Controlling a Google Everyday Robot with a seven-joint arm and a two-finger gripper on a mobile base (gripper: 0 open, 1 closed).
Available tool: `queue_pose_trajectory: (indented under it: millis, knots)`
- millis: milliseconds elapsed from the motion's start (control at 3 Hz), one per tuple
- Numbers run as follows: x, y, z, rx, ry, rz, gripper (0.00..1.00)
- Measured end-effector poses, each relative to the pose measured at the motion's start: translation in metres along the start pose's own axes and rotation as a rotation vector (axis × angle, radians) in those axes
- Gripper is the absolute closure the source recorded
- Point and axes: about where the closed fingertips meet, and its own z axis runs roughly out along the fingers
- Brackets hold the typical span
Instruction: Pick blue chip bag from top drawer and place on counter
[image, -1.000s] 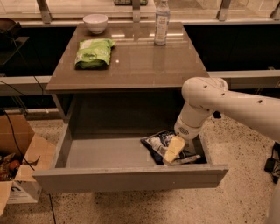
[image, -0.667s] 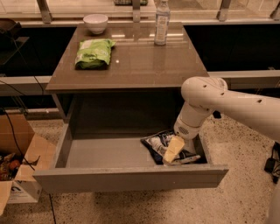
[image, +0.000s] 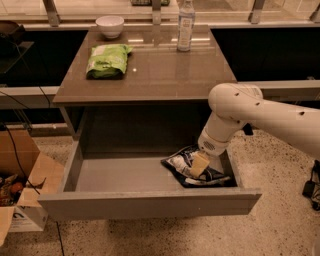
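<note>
The top drawer stands pulled open below the counter. The blue chip bag, dark blue with white patches, lies crumpled on the drawer floor at the right. My gripper reaches down into the drawer from the white arm on the right and is down on the bag, its pale finger resting on the foil.
On the counter lie a bright green chip bag, a white bowl and a clear bottle at the back. A pale ledge with metal posts runs behind. A cardboard box stands on the floor at the left.
</note>
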Motion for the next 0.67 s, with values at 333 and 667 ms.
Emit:
queue_pose_trajectory:
  millis: [333, 667]
  knots:
    - [-0.0139, 0.0023, -0.0151, 0.015, -0.05, -0.019, 1.0]
    - [-0.0204, 0.0101, -0.0205, 0.014, -0.071, -0.039, 1.0]
